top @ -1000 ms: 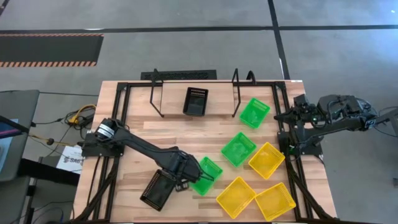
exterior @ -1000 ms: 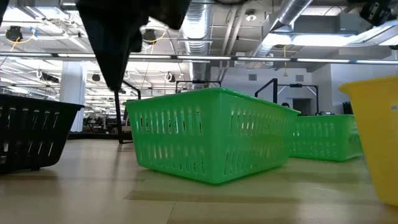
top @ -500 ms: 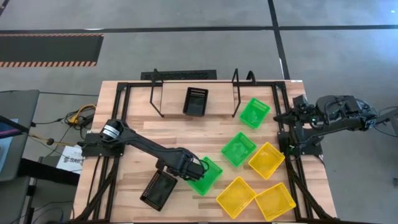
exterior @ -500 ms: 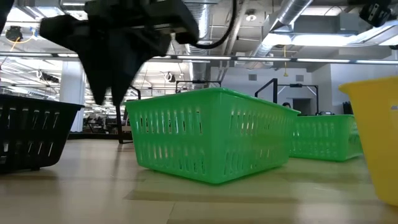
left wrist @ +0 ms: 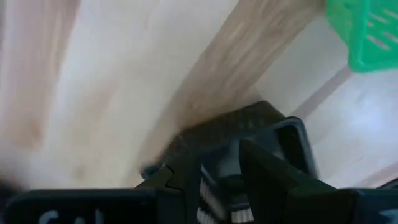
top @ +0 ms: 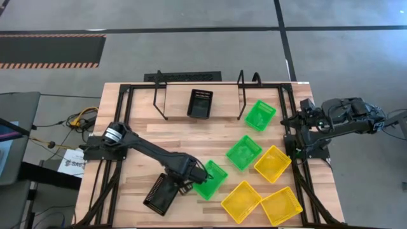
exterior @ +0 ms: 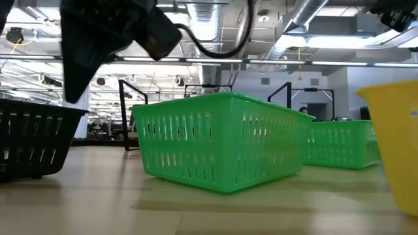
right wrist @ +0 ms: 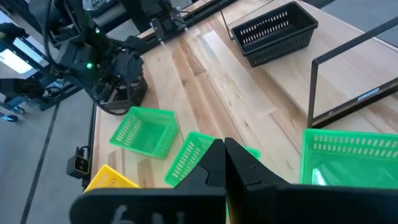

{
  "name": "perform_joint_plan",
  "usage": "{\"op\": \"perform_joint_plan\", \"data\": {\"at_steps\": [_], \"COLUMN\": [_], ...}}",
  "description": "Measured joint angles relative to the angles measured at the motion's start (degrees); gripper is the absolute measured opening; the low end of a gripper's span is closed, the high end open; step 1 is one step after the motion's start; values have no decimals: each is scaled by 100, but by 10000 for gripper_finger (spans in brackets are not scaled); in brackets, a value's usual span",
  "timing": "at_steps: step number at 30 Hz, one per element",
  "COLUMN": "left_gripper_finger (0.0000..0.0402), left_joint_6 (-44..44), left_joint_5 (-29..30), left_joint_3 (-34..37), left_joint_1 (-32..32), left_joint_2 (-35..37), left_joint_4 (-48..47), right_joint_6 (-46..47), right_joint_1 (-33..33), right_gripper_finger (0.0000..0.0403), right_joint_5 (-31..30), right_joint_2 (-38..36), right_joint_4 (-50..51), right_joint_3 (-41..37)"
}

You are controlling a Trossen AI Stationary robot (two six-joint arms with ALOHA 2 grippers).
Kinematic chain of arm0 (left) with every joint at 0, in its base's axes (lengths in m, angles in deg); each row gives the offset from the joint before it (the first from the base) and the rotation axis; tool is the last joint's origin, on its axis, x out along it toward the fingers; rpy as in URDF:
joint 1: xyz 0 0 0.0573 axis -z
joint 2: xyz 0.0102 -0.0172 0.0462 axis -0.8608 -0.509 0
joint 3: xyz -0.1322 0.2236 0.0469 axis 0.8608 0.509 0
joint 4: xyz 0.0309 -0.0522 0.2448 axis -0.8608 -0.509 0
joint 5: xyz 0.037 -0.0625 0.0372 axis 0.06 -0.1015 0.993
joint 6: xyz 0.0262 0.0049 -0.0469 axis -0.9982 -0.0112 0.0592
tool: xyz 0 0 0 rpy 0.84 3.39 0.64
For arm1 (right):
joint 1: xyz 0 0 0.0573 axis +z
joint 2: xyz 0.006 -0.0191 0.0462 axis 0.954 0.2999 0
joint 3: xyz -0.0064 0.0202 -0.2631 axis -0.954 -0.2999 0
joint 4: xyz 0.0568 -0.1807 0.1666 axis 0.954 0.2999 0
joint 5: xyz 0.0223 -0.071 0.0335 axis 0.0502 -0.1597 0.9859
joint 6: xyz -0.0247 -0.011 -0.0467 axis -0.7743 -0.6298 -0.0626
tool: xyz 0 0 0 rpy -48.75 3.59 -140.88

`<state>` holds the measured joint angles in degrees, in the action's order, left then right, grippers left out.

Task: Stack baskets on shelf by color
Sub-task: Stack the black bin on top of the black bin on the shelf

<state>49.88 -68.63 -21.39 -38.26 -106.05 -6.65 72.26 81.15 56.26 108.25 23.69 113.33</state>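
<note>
At the table's six o'clock edge, the left gripper hovers part open near a black mesh-walled plastic basket. The right gripper waits shut at three o'clock.

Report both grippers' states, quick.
Left gripper: part open, empty, near the black basket at the table's front, beside a green basket.
Right gripper: shut, empty, parked at the table's right edge.

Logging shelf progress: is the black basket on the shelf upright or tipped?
Upright: the black basket sits flat on the shelf, open side up.
</note>
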Motion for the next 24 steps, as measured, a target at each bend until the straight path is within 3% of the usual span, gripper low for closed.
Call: {"op": "perform_joint_plan", "data": {"at_steps": [6,11,15,24], "left_gripper_finger": [96,96,96,96], "left_joint_6": [-2121,-3222,-3737,-4030], "left_joint_5": [-4,-4,-206,-343], "left_joint_3": [0,0,0,0], "left_joint_1": [-344,-676,-876,-964], "left_joint_2": [0,0,0,0], "left_joint_4": [-293,-756,-936,-980], "right_joint_6": [11,91,118,249], "right_joint_1": [0,-4,-4,-4], "right_gripper_finger": [7,7,7,7], "right_joint_5": [-4,-33,-54,-331], "right_joint_2": [0,0,0,0], "right_joint_4": [0,0,0,2], "right_joint_3": [0,0,0,0]}}
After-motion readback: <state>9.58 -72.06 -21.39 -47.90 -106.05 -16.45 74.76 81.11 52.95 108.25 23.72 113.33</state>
